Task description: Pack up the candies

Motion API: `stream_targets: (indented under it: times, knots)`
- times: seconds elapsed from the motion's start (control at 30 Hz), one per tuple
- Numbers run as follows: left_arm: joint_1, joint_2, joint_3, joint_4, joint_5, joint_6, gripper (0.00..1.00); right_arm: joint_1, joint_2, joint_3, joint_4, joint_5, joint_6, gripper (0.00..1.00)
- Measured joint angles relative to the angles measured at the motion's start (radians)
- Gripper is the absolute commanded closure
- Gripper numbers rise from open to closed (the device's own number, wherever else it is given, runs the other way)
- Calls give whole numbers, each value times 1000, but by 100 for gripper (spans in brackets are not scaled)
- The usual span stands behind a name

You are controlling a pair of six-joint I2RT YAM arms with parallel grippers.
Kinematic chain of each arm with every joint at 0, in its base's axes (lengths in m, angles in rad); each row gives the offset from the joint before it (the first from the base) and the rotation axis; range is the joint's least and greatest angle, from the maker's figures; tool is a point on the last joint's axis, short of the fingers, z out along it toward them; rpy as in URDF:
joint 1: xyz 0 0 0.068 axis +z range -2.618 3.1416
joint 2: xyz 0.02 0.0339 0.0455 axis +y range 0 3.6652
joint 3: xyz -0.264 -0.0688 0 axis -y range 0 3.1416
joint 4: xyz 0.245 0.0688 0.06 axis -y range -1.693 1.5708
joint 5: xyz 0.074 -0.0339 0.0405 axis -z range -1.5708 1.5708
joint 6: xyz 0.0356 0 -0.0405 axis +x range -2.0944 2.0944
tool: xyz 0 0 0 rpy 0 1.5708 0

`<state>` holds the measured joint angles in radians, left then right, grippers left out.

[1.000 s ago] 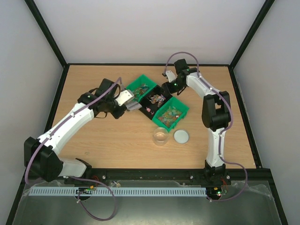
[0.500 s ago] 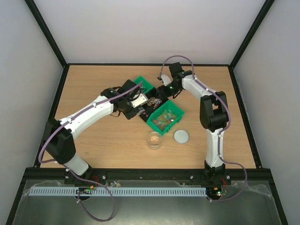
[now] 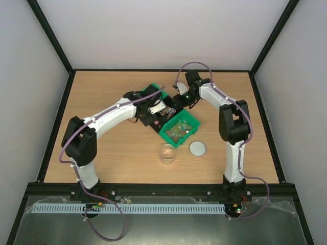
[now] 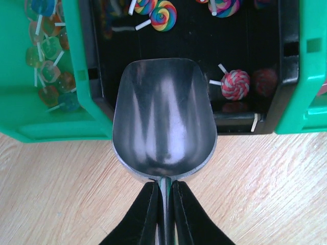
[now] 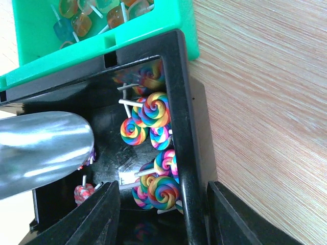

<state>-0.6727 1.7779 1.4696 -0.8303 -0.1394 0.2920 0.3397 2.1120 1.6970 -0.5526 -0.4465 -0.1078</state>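
Observation:
The candies are swirl lollipops [image 5: 153, 109] and a red-white one [image 4: 235, 84] in a black bin [image 3: 157, 124], and small square sweets [image 4: 48, 61] in a green bin [image 3: 191, 118]. My left gripper [image 4: 164, 186] is shut on the handle of an empty metal scoop [image 4: 163, 117]. The scoop's mouth reaches over the black bin's near wall and shows in the right wrist view [image 5: 41, 150]. My right gripper [image 5: 161, 191] is open and straddles the black bin's far wall [image 5: 184, 153], one finger inside, one outside. The clear jar [image 3: 167, 152] stands in front of the bins.
The round white-grey lid [image 3: 197, 148] lies right of the jar. A second green bin [image 4: 306, 76] adjoins the black bin on its other side. Both arms meet over the bins at mid-table [image 3: 176, 100]. Bare wood lies to the left and front.
My left arm has swung right and forward, bringing the scoop from left of the bins to the black bin. Bins and jar shifted slightly a second ago. My right gripper moved little.

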Motion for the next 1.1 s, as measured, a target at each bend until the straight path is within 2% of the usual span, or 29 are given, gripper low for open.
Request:
stream_targets:
  times: [0.37, 0.63, 1.1]
  knots:
    - [-3, 58, 18, 47, -1, 14, 98, 0, -1, -6, 6, 1, -19, 63]
    - [-3, 59, -69, 206, -8, 10, 98, -1, -2, -20, 20, 0, -43, 69]
    - [-2, 64, -171, 438, 16, 3, 98, -3, -16, -66, 58, -1, -84, 73]
